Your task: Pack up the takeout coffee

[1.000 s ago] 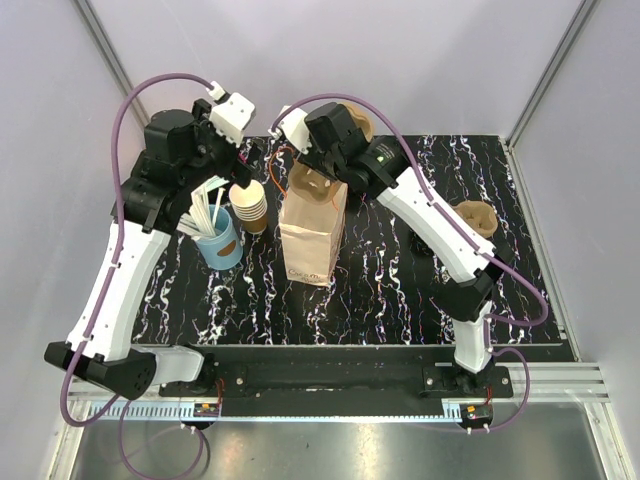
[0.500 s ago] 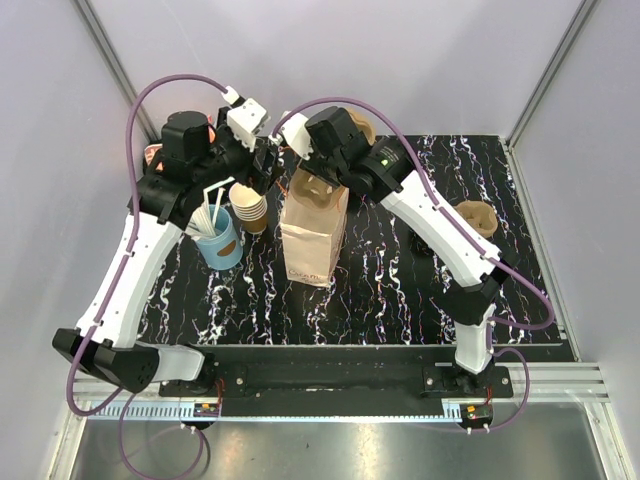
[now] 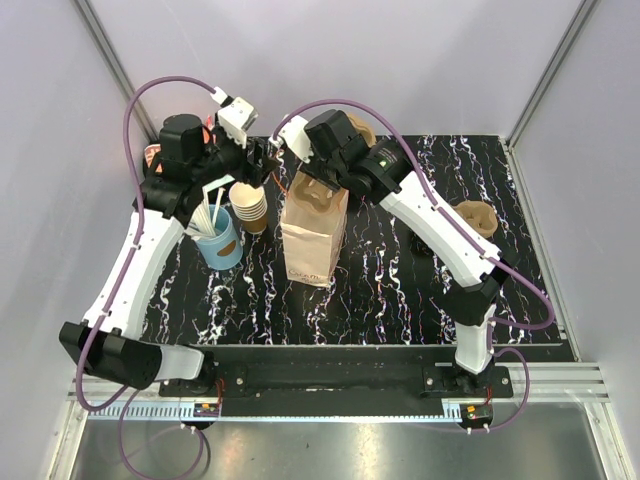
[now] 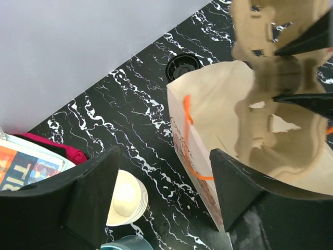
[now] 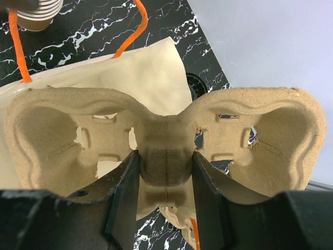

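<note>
Although the job concerns it, the coffee cup (image 4: pixel 183 66) is untouched. Only its black lid shows, from above, on the table (image 3: pixel 400 290) beyond the far side of the paper bag (image 3: pixel 310 235), near the back wall. The top view hides it under the right arm. It is neither in the bag nor in any holder.

Closest to it, the cup tray (image 5: pixel 52 125) hangs at the open mouth of the bag, and the wells that show are empty. The right claw (image 5: pixel 165 166) is clenched on the tray's central ridge, one finger on each side. Compared with a second ago, this arm and the tray have hardly shifted, and the tray is not yet set down inside.

The change lies with the left arm. A second ago its wrist stood above the stack of lidless cups (image 3: pixel 250 205) and the blue cup (image 3: pixel 222 245). It has since swung right, toward the bag's upper left edge. The left claw (image 4: pixel 164 156) is released, with nothing between its fingers and the bag's side and orange handle (image 4: pixel 186 122) just ahead of it.

Assessment: the left arm appears to be coming in to steady or spread the bag mouth so the tray can go down. Packing is at an early stage, and the coffee must still be fetched and seated. Risk: the light bag could tip if nudged sideways.
</note>
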`<state>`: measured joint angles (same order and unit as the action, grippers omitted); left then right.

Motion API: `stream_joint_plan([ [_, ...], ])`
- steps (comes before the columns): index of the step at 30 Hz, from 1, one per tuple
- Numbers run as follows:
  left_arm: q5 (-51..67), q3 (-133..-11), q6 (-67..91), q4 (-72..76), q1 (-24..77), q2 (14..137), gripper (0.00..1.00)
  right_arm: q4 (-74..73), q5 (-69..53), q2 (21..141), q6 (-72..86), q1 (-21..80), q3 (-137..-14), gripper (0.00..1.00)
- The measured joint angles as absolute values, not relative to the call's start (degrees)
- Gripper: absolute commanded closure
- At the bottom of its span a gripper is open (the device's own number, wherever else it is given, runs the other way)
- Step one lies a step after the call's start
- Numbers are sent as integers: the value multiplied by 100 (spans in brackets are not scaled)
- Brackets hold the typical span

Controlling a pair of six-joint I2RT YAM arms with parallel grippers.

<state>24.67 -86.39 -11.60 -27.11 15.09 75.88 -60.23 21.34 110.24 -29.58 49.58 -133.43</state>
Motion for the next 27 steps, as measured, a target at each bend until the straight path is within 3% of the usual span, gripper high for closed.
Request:
stream_joint_plan([
  [9, 2989, -8414, -762, -2206, 1304, 7817, 38, -6038, 2049, 11013, -2908, 4958, -13290, 66],
  [11, 3055, -8409, -718, -2176, 1306, 7863, 51, -6040, 2025, 11010, -2908, 4958, -13279, 66],
  [12, 3089, -8407, -685, -2154, 1306, 7883, 63, -6040, 2016, 11010, -2908, 4958, -13277, 67],
  [15, 3140, -8394, -598, -2093, 1306, 7913, 73, -6040, 1979, 11010, -2910, 4958, -13270, 67],
  [27, 2943, -8099, -373, -1900, 1306, 7926, 79, -6283, 1544, 11010, -2930, 4967, -13270, 67],
])
